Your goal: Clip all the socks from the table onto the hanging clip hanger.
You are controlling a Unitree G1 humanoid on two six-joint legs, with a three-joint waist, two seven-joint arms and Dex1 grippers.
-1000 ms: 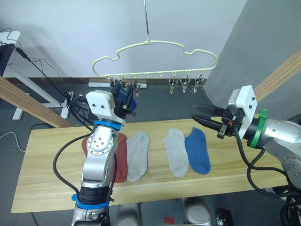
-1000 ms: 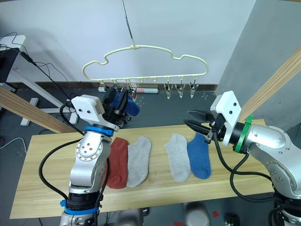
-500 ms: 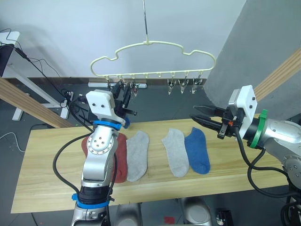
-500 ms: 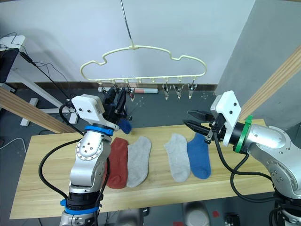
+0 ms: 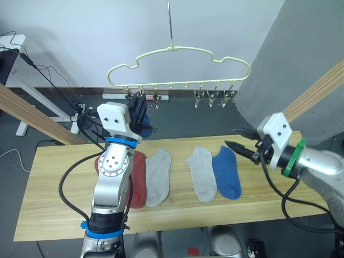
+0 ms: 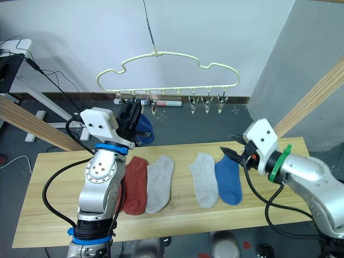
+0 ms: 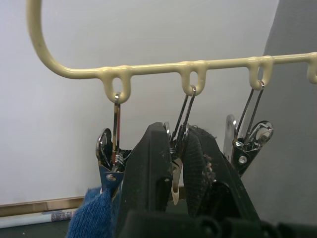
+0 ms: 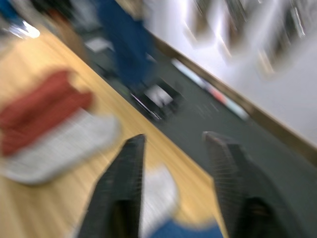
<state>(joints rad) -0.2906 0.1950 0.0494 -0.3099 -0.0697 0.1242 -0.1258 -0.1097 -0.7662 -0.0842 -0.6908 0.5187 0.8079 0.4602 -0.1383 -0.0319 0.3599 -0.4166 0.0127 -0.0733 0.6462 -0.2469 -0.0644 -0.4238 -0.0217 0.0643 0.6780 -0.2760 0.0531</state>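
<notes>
**One blue sock up, four waiting**

Left gripper (image 7: 178,163) is pinching a clip on the clip hanger (image 5: 177,51), a blue sock (image 6: 144,130) dangling beside it. Right gripper (image 5: 236,146) is hovering spread open over the table (image 5: 54,199), where red (image 5: 138,180), grey and blue socks are lying.

The left pincer (image 7: 179,163) crowds the clip hanger's (image 5: 177,51) leftmost clips (rightward clips hang unobstructed).

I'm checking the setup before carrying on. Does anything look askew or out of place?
Nothing stands out. The clip hanger hangs level, a blue sock dangles from a clip at its left end, and four socks lie flat in a row on the table.
</notes>
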